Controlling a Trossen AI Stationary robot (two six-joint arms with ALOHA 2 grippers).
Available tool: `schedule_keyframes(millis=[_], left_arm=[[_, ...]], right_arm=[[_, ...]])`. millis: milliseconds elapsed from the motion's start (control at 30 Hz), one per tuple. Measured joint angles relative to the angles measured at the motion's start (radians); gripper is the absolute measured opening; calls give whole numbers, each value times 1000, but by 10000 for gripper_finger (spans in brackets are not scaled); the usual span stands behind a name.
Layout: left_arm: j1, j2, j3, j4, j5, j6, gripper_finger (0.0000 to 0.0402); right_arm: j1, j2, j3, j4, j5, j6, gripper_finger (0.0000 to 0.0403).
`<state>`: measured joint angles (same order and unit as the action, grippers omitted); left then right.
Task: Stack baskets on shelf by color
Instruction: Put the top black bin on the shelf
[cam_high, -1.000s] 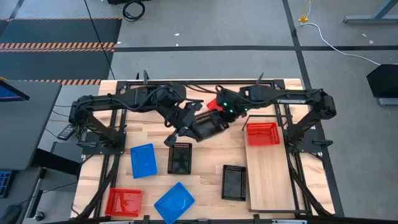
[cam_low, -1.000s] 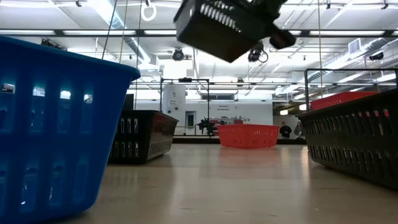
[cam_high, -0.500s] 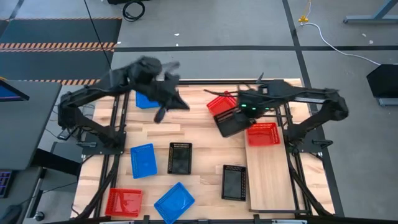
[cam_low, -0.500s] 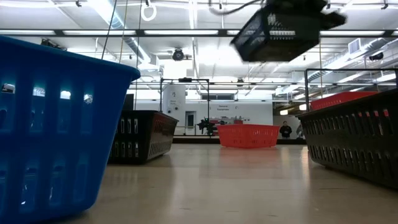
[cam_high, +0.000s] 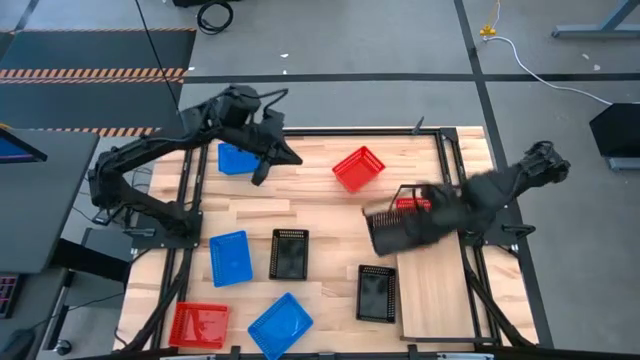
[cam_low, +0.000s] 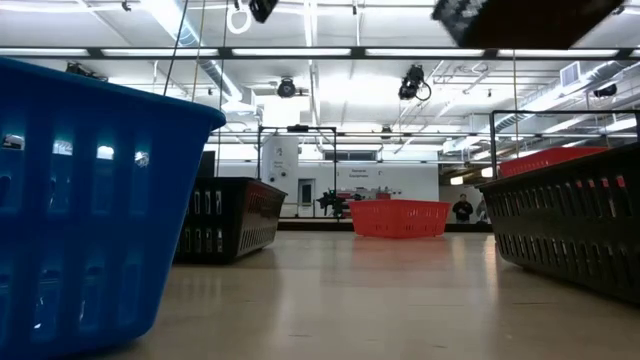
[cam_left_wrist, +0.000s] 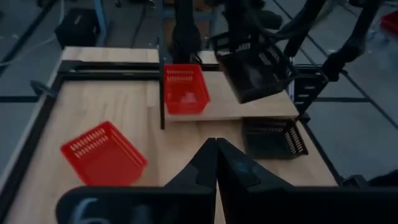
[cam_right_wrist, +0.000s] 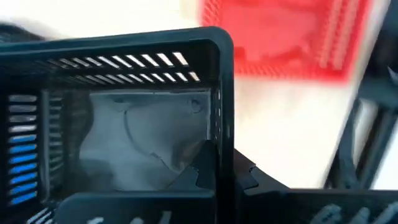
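Observation:
My right gripper (cam_high: 432, 218) is shut on a black basket (cam_high: 398, 228), which hangs in the air over the far end of the shelf (cam_high: 436, 295). A red basket (cam_high: 418, 204) rests on that end by its bottom and is partly hidden by the black one. My left gripper (cam_high: 272, 160) is shut and empty, raised near the far left, beside a blue basket (cam_high: 234, 159). On the table lie another red basket (cam_high: 358, 168) and two black baskets (cam_high: 289, 253) (cam_high: 377, 293). The left wrist view shows the held basket (cam_left_wrist: 252, 65) far off. My right gripper holds the black basket by one side wall (cam_right_wrist: 219, 134) below a corner of the rim, with one finger (cam_right_wrist: 198, 167) inside and the other (cam_right_wrist: 246, 178) outside. The basket is lifted clear and tilted, and its mesh side (cam_high: 385, 235) faces the table's far edge.
Two blue baskets (cam_high: 229, 257) (cam_high: 280, 325) and a red one (cam_high: 198, 323) lie near the near left edge. The near part of the shelf board shows bare wood. Black frame bars (cam_high: 455, 175) run along the table's sides. In the low view a blue basket (cam_low: 90, 200) fills the left.
A second ago both grippers were on the black basket at mid-table. My left gripper let go and pulled back up toward the far left edge. My right gripper carried the basket toward the right and near edges, over the shelf's far end, and the basket turned on the way.

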<state>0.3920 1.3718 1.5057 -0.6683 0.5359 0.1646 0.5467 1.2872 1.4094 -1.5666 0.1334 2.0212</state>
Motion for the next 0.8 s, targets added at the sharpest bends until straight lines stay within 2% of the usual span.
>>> schedule_keyframes(millis=[100,167,300,567,800], left_arm=[[-4,-13,-83,41,32,-27,9],[-19,-13,-122,67,41,-46,13],[-47,-13,-158,63,46,-53,18],[-105,-18,-160,42,46,-132,8],[-158,-32,-160,41,33,-213,16]], right_arm=[[103,16,-41,-4,-40,138,4],[138,27,-77,-5,-110,151,4],[180,36,-155,-7,-173,167,4],[186,24,-298,-5,-195,198,8],[198,22,-348,7,-195,201,9]])
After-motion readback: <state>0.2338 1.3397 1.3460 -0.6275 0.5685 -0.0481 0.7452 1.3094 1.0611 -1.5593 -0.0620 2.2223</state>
